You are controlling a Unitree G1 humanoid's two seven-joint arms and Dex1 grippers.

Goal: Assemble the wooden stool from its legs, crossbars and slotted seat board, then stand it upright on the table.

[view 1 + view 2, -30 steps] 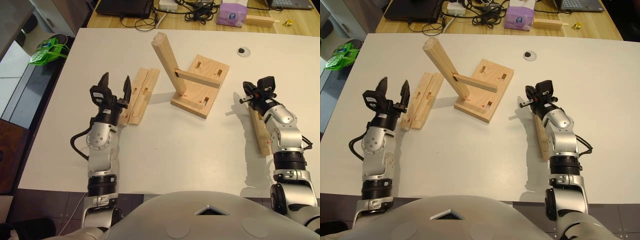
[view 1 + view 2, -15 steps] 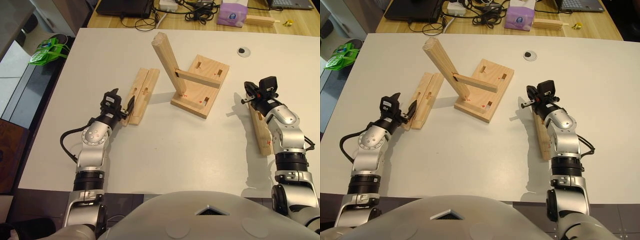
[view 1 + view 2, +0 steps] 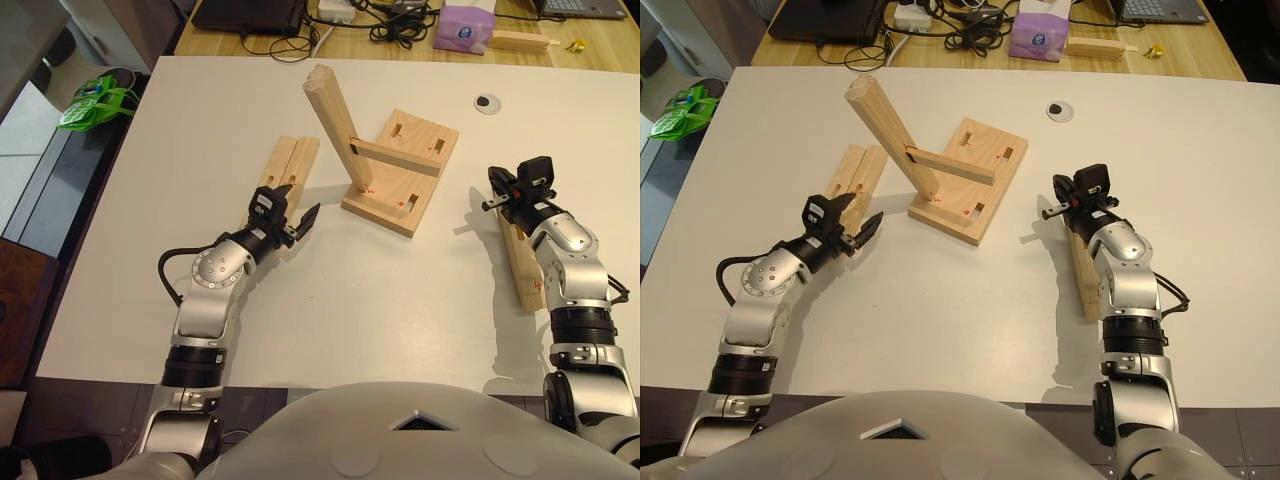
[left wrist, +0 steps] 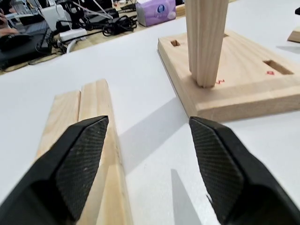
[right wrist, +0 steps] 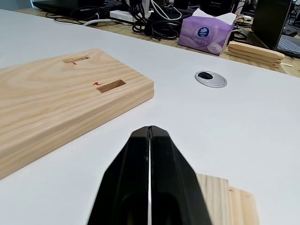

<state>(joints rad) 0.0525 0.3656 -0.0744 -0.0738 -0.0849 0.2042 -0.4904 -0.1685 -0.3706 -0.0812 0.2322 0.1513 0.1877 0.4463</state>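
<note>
The slotted seat board [image 3: 402, 170] lies flat mid-table. One leg [image 3: 333, 120] stands tilted in it, with a crossbar [image 3: 395, 157] running from that leg over the board. Two more legs [image 3: 285, 175] lie side by side to the board's left. My left gripper [image 3: 300, 205] is open, low over the table at their near end, on the side toward the board; in the left wrist view its fingers [image 4: 70, 173] flank bare table beside the legs [image 4: 89, 140]. My right gripper [image 3: 497, 190] is shut with nothing in it, above the far end of wooden pieces [image 3: 522, 265] lying right of the board.
A round grey grommet [image 3: 487, 101] sits in the table behind the right gripper. On the desk beyond are a purple tissue box [image 3: 466, 28], cables, a laptop [image 3: 248, 14] and spare wood strips [image 3: 520, 40]. A green bag [image 3: 95, 103] lies off the table's left edge.
My left arm has swung right and dropped from left of the two lying legs to their near end, toward the seat board. The right arm has barely moved.
</note>
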